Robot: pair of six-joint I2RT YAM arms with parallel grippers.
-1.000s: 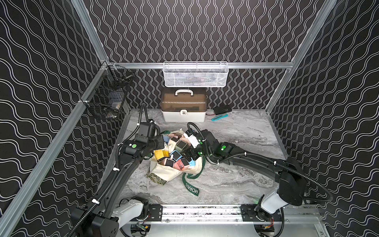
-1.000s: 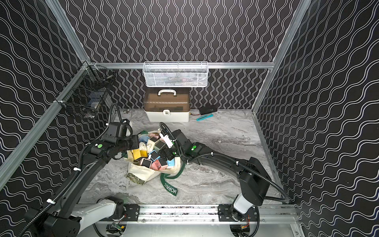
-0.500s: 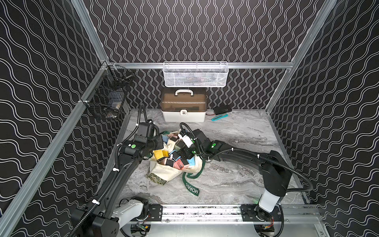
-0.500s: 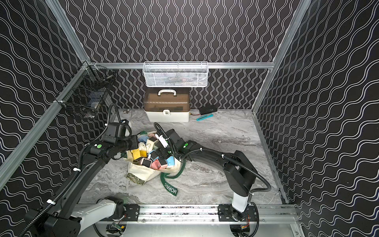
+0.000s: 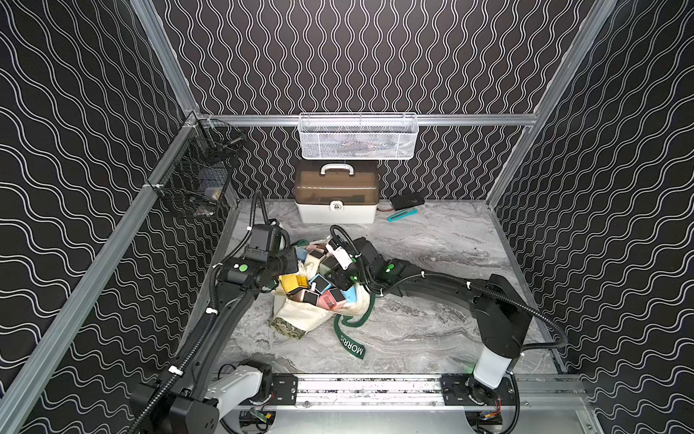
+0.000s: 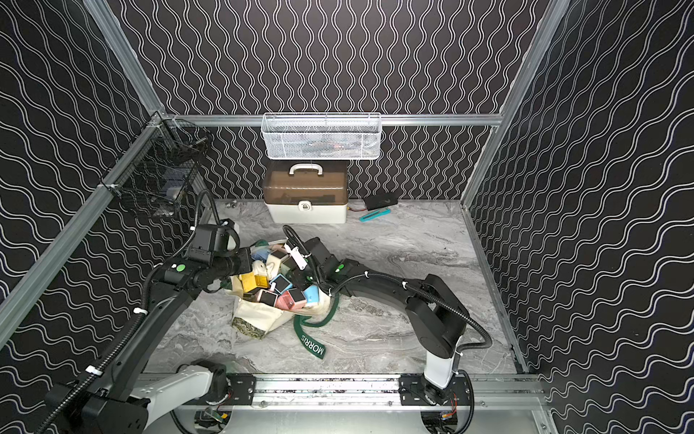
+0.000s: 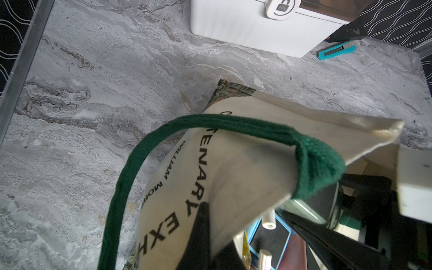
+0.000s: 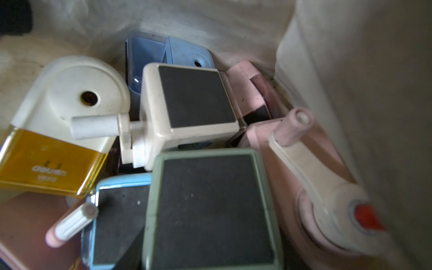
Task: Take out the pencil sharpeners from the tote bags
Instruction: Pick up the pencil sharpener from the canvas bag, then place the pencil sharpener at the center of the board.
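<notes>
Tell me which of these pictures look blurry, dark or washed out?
Right wrist view: dim inside the tote bag, soft all over, the pink sharpener most smeared. Left wrist view: table crisp, green strap near the lens soft, white case washed out. Both top views: evenly lit and sharp.

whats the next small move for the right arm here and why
Probably close the right jaws on the pale green sharpener and lift it straight up out of the tote bag. In the right wrist view it lies on top of the pile, nearest the camera, while the left jaws pinch the bag's rim, so the mouth is held open.
</notes>
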